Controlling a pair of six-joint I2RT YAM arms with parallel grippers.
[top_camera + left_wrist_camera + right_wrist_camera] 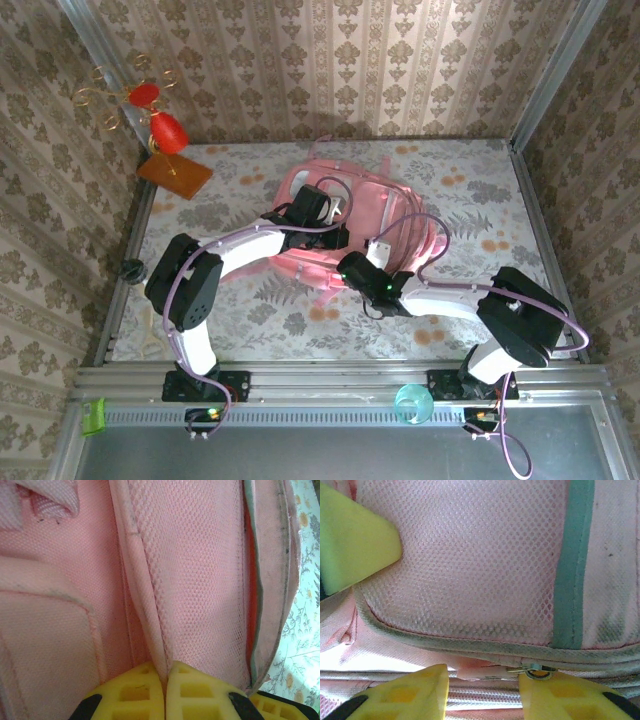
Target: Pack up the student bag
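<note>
Lining up on student bag (398,200) zipper
Pinching a bag fold in shut left pincer (166,672); straddling zipper pull (534,670) with half-wide right pincer (482,680), off-centre toward one finger, bag dead ahead.

Student bag (200,580): soft pink cloth. Panels are open-weave mesh, the pockets a finer matt weave, with grey soiling along the piped seams.
Trim band (572,565): teal woven tape, matt.
Zip pull (536,670): metal, dull sheen.
Left gripper (166,672) pads (135,695): yellow, moulded with square recesses, matt. Plastic or rubber not determinable.
Table cover (470,200): floral print, matt, flat.
Frame rail (340,378): bare metal, brushed silver finish.
Cup (414,404): translucent teal plastic, glossy.
Board (175,175): brown, wood-look, smooth.
Left arm shell (250,248): white, smooth, slight gloss.
</note>
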